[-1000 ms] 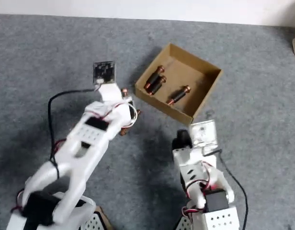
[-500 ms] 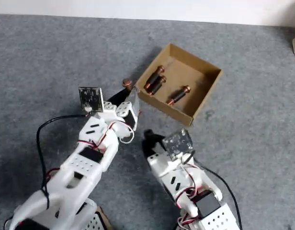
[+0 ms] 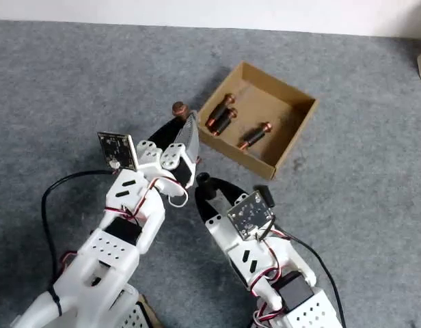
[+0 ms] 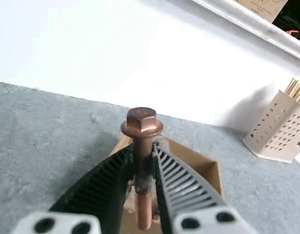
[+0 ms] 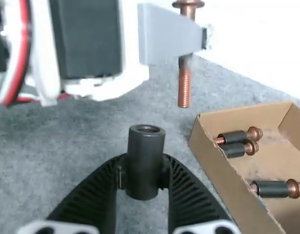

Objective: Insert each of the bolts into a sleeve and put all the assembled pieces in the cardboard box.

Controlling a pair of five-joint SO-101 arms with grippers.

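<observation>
Fingers [image 4: 106, 180] of the left gripper [image 4: 142, 148] were clamped on the shank of a copper bolt [image 4: 142, 124], head up and threaded end hanging free below them. Those of the right gripper [image 5: 144, 170] were closed around a black sleeve [image 5: 145, 156], held upright with its open bore facing up. Both grippers sat just off the near-left wall of the cardboard box [image 3: 238, 152], which lay toward the far edge of the tabletop [image 3: 74, 75] with three assembled pieces [image 3: 255, 135] inside. The bolt's tip hung above the sleeve and off to one side of it, apart, not over the bore. The likely trouble was alignment: brought down off-axis, the tip would probably catch the rim and tilt the bolt or knock the sleeve askew in its grip. With the grip so high on the shank, the left fingers might also meet the sleeve before the bolt seated.
</observation>
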